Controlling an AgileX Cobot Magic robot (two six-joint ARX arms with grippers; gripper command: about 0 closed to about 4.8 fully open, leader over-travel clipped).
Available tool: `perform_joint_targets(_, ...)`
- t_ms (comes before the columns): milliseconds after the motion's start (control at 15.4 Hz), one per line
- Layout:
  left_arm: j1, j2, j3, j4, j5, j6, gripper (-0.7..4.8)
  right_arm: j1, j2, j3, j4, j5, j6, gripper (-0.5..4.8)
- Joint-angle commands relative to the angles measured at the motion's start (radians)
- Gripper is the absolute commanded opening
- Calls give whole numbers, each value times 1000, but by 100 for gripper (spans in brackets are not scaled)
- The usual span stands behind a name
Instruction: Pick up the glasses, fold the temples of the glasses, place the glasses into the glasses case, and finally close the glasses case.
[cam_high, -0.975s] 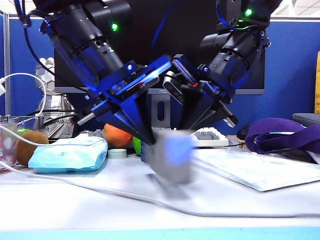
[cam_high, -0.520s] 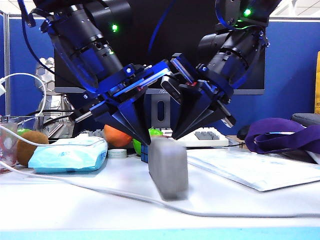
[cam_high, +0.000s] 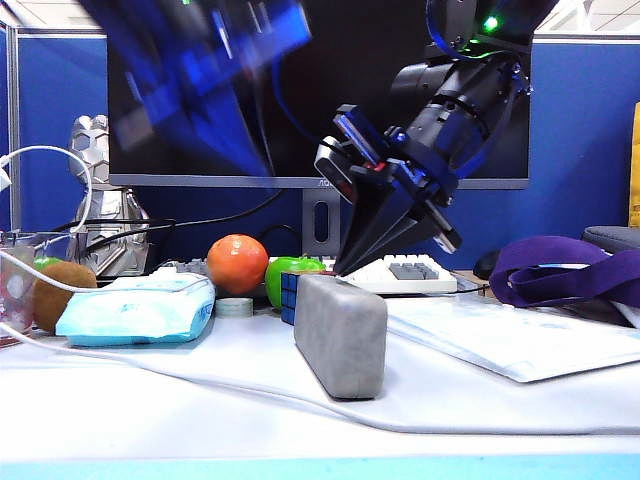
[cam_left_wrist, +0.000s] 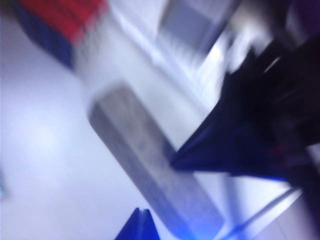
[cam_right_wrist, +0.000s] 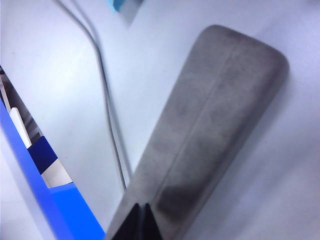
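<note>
1. Right end effector (cam_high: 338, 272) is clenched to a point, holding nothing, tip right at the far end of the glasses case (cam_high: 341, 334).
2. Left end effector (cam_left_wrist: 141, 220) is blurry, but clenched shut, holding nothing.
3. Case is closed, grey felt, lying on the white worktop (cam_high: 180, 400).

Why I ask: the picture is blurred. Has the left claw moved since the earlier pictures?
Yes. The left claw has lifted off the closed glasses case, up and leftward across the monitor, while the right claw stays at the case.

Bright, even light; left-wrist view motion-blurred
</note>
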Motion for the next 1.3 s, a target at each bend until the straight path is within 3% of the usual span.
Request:
perform_joint_targets(65,-1,-145,6,8,-92,8,-6,5,-3,2,17,-5,0,-5)
perform_joint_targets(455,-1,-337,6,10,-106,14,-6,79,45,2,26,14,0,-5)
perform_joint_targets(780,-1,-367,6,-3,-140,14,-6,154,52,3,127,18,4,-5)
perform_joint_targets(1170,-1,-405,6,2,-174,15,-5,154,-42,3,232,58,23,-5)
perform_joint_targets(1300,-1,-410,6,0,-173,14,-5,162,-45,3,166,-29,34,-5)
